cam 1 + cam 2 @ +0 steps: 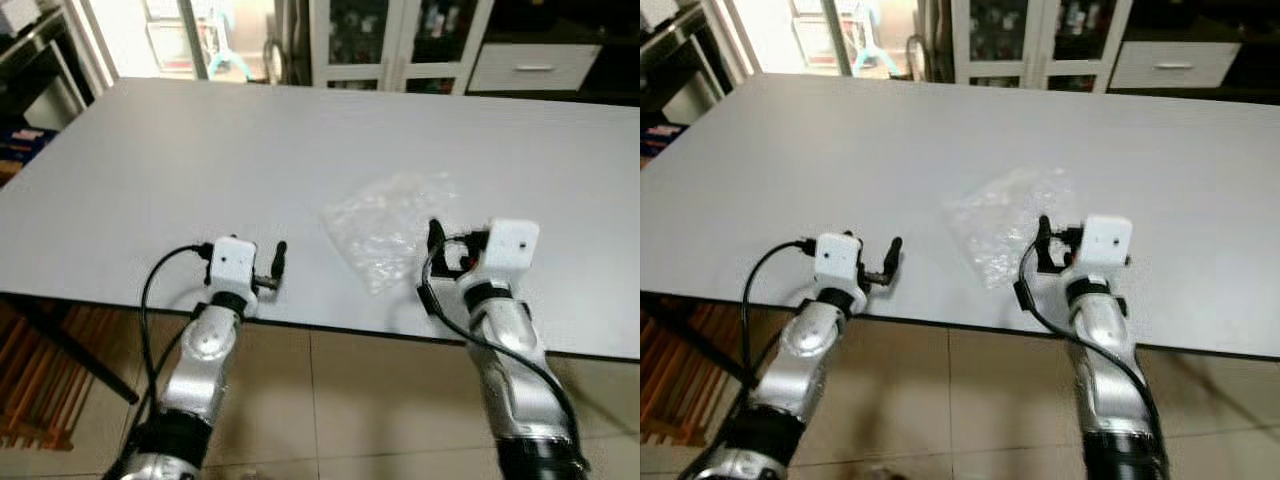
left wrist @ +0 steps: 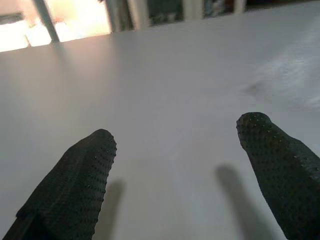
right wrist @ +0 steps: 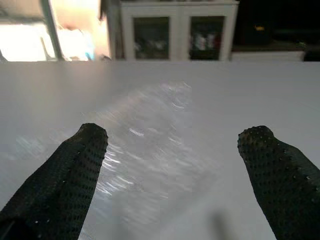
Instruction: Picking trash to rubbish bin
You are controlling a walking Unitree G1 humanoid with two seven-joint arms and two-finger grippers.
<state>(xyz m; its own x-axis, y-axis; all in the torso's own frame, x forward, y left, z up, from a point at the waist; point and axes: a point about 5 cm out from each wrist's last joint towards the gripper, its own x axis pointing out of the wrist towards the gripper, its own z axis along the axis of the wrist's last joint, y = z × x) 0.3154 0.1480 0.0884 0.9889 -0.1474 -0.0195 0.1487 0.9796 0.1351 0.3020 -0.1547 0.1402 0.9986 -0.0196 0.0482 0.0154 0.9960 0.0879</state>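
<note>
your right gripper (image 3: 172,137) is spread apart at the plastic wrapper's (image 1: 385,228) 5 o'clock edge on the table (image 1: 200,150); your left gripper (image 2: 175,135) is also apart.

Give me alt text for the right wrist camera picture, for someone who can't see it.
The right gripper has its two black fingers spread open just above a crumpled clear plastic wrapper lying on a pale grey table. Beyond the table's far edge stands a white glass-door cabinet.
</note>
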